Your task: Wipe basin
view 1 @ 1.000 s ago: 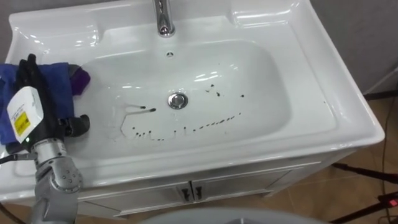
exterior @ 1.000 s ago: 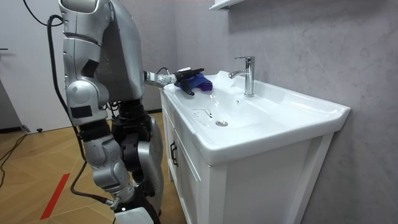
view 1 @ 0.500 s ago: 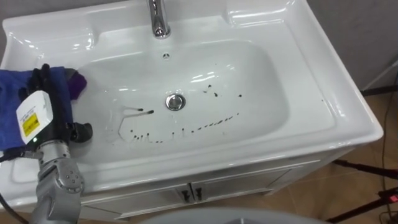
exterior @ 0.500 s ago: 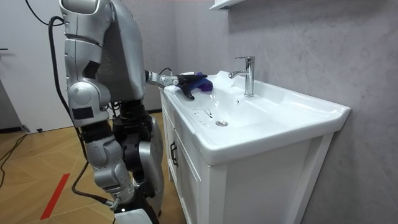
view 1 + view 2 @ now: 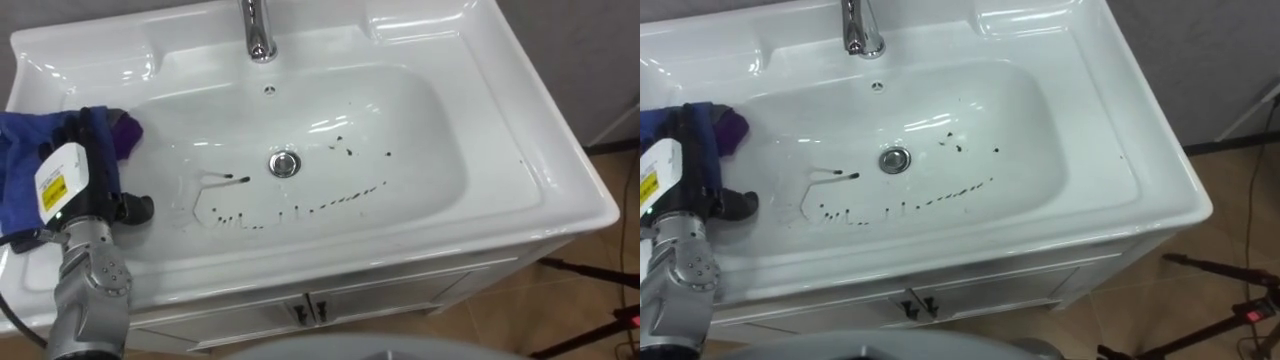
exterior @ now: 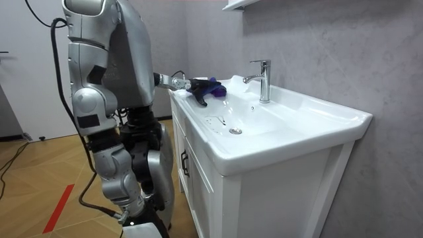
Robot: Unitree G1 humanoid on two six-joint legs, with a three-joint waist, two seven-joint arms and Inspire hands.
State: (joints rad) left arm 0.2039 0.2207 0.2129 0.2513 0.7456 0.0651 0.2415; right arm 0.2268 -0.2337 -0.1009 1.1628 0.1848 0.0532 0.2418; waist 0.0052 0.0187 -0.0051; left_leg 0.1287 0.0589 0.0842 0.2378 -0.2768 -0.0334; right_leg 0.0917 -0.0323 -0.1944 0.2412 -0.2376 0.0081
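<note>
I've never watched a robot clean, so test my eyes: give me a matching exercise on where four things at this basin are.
Things:
1 blue cloth
2 tap
3 drain
4 dark specks

Places:
A bottom of the basin, in the middle
B back rim, centre
C left rim, at the robot's left hand
D mostly strung in a line on the robot's side of the drain

Pairs: 1-C, 2-B, 3-A, 4-D
</note>
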